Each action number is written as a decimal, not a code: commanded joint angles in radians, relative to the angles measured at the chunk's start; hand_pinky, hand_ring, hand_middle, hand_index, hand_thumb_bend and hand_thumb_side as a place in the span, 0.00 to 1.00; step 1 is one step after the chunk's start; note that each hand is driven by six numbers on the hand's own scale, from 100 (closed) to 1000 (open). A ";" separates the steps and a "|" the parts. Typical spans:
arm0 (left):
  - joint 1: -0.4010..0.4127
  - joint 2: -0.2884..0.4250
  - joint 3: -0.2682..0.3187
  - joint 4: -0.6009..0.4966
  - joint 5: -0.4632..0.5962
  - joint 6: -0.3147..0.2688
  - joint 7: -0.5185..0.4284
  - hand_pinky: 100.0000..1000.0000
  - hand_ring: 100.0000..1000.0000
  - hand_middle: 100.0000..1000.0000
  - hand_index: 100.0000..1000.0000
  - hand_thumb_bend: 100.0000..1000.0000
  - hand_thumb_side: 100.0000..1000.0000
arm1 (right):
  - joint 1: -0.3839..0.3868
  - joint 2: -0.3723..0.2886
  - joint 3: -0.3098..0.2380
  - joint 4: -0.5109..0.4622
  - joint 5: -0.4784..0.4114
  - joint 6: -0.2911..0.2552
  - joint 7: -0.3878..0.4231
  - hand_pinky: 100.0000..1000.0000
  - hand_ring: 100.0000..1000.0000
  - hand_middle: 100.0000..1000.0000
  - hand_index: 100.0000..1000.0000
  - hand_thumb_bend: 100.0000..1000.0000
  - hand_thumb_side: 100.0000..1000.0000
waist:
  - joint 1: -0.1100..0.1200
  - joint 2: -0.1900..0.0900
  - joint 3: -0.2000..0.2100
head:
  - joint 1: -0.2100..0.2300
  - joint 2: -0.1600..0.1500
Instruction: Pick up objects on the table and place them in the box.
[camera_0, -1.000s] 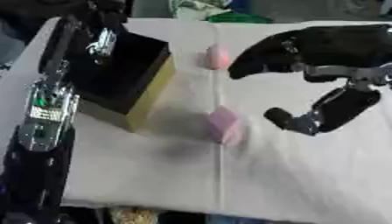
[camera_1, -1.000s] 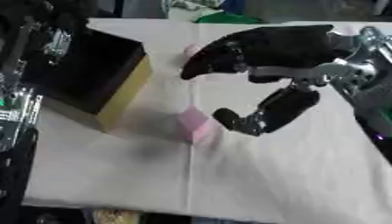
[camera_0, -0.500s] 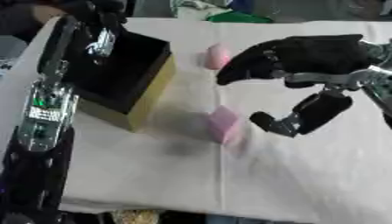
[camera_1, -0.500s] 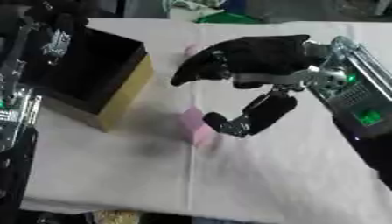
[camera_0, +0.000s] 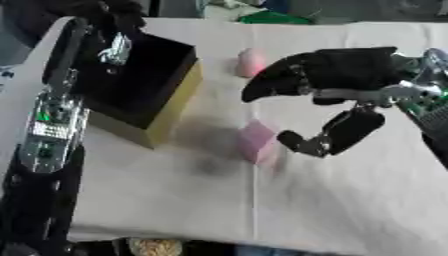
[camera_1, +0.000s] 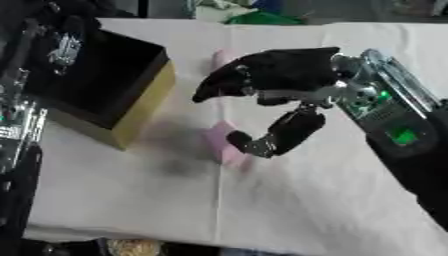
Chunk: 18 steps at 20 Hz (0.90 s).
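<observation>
The right hand (camera_0: 337, 85) hangs over the white table (camera_0: 350, 200), fingers together, thumb curled below and holding nothing. A pink block (camera_0: 256, 141) lies just left of the thumb tip. A second pink thing (camera_0: 251, 62) lies farther off, clear in the left eye view; in the right eye view the hand mostly hides it. The box (camera_0: 144, 95) stands left. The left arm (camera_0: 52, 125) runs along the left edge; its fingers cannot be told.

Our right hand (camera_0: 337, 82) is glossy black, with thick rounded fingers and a stubby thumb on silver joints. Its forearm (camera_1: 385, 115) carries a green circuit board with lit green lights. Our left arm (camera_0: 52, 120) is black, bearing a silver-framed green board.
</observation>
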 joint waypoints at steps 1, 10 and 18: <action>-0.019 0.013 -0.001 -0.014 0.004 -0.002 -0.004 0.59 0.48 0.50 0.71 0.00 0.50 | -0.010 0.005 -0.005 0.024 0.027 -0.127 0.106 0.91 0.92 0.89 0.98 0.00 0.51 | 0.001 -0.014 0.003 | -0.002 0.005; -0.022 0.011 -0.001 -0.016 0.004 -0.003 -0.007 0.59 0.48 0.50 0.71 0.00 0.50 | 0.001 0.025 0.006 0.080 0.070 -0.143 0.089 0.91 0.92 0.88 0.98 0.00 0.56 | 0.002 -0.013 0.009 | -0.001 0.005; -0.023 0.011 -0.001 -0.016 0.004 -0.004 -0.008 0.59 0.48 0.50 0.71 0.00 0.50 | 0.009 0.037 0.019 0.102 0.085 -0.154 0.088 0.91 0.91 0.88 0.98 0.00 0.60 | 0.002 -0.014 0.009 | 0.001 0.005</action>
